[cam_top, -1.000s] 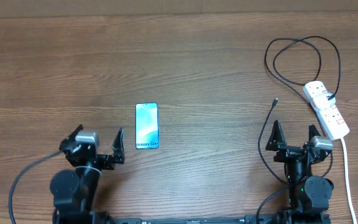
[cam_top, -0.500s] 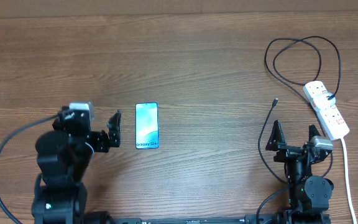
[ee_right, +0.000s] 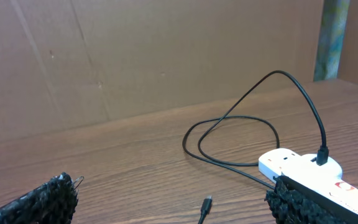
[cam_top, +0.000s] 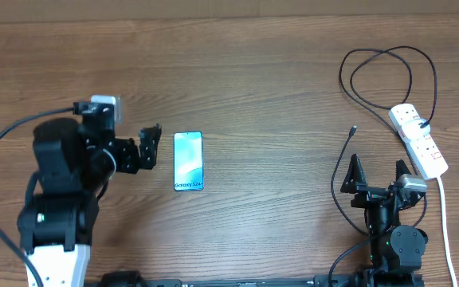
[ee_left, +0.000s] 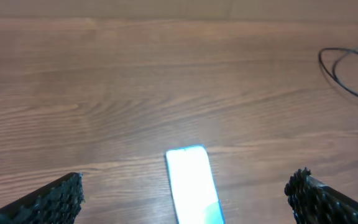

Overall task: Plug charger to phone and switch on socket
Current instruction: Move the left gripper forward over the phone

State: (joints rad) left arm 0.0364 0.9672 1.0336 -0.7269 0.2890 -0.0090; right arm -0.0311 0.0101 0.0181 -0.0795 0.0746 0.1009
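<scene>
- On the wooden table (cam_top: pixel 253 80), left of centre — phone (cam_top: pixel 188 161), flat, lit blue screen up, long side running toward and away from the robot.
- Just left of the phone, not touching it: left gripper (cam_top: pixel 151 148), turned toward it, fingers (ee_left: pixel 55 199) spread wide, nothing held. From the left wrist, phone framed low between the two fingertips.
- Far to the right: socket (cam_top: pixel 418 142), white, lying at a slant, with its white cord (cam_top: pixel 446 215) trailing toward the near edge.
- Plugged into the far end of the socket — charger (cam_top: pixel 381 56), thin black cable looping away across the wood and curving back. Small free plug (cam_top: pixel 353 128) resting bare on the table, left of the socket and well apart from the phone.
- Nearer the robot than both free plug and socket: right gripper (cam_top: pixel 378 174), pointing away from the robot, fingers (ee_right: pixel 42 200) spread, holding nothing. From the right wrist, free plug just ahead on the wood, socket off to the right.
- Behind the table in the right wrist view: brown cardboard wall (ee_right: pixel 135 62).
</scene>
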